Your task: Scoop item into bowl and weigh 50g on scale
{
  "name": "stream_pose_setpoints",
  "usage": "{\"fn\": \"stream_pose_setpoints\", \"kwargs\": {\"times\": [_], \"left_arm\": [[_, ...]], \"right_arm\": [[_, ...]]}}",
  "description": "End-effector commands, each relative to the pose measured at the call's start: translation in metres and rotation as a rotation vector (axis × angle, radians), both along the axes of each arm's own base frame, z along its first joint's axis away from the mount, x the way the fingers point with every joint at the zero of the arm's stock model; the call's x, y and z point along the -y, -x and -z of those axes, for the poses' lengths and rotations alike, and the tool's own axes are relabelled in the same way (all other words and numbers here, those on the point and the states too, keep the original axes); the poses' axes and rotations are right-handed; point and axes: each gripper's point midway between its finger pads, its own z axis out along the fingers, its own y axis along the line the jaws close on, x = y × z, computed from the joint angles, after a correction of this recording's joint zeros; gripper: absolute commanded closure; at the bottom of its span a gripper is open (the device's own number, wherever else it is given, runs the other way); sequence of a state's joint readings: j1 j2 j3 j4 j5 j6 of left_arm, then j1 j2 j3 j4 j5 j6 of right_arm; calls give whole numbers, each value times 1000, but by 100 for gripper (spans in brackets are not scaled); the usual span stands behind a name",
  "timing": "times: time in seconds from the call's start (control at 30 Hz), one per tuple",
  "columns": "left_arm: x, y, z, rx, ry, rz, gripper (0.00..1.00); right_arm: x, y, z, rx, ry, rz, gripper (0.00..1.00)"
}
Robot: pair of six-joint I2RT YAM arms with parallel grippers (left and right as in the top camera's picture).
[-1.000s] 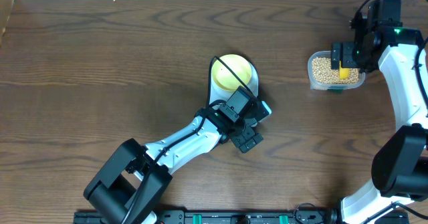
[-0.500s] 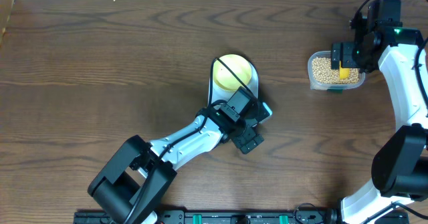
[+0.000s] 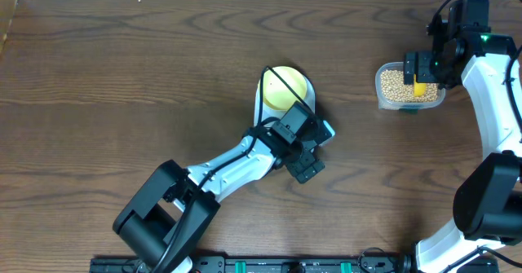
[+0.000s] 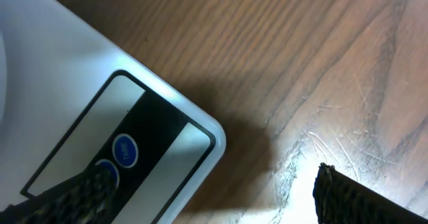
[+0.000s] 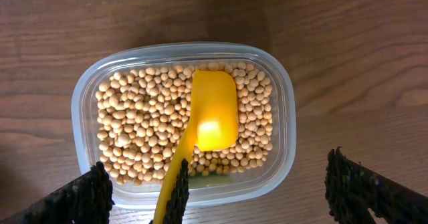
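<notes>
the task sits at its very start, by my reading: every one of the beans (image 5: 134, 130) lies in the clear tub (image 5: 284, 117) at the table's (image 3: 122, 61) far right, with the yellow scoop (image 5: 214, 110) resting face up on top of them, and the bowl (image 3: 284, 88) stands on the scale (image 4: 80, 83) near the middle, well apart from the tub and looking empty from above. the left gripper (image 3: 306, 147) hangs low over the scale's front corner, jaws spread wide and holding nothing, one finger just beside the blue tare button (image 4: 125, 150); the display (image 4: 80, 134) shows no digits i can read, so this looks like readying the scale with the bowl on it. the left arm reaches diagonally up from the near edge. the right gripper (image 3: 422, 69) hovers above the tub, pointing down at a tilt, also wide apart and empty, its arm coming in along the right edge. the next move probably calls for a light press on the button, then the right arm dropping to close on the scoop's handle, which slants toward the near rim.
</notes>
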State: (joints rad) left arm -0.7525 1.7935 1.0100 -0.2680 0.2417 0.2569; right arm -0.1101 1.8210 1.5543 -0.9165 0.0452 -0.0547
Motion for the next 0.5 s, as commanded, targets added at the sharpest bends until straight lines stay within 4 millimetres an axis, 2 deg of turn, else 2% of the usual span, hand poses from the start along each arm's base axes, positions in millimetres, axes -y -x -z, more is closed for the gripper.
{"fn": "stream_pose_setpoints", "kwargs": {"times": [0.0, 0.47], "left_arm": [[-12, 2, 22, -88, -45, -63, 2], [-21, 5, 19, -125, -78, -81, 2]], "right_arm": [[4, 1, 2, -6, 4, 15, 1], [4, 1, 2, -6, 4, 15, 1]]}}
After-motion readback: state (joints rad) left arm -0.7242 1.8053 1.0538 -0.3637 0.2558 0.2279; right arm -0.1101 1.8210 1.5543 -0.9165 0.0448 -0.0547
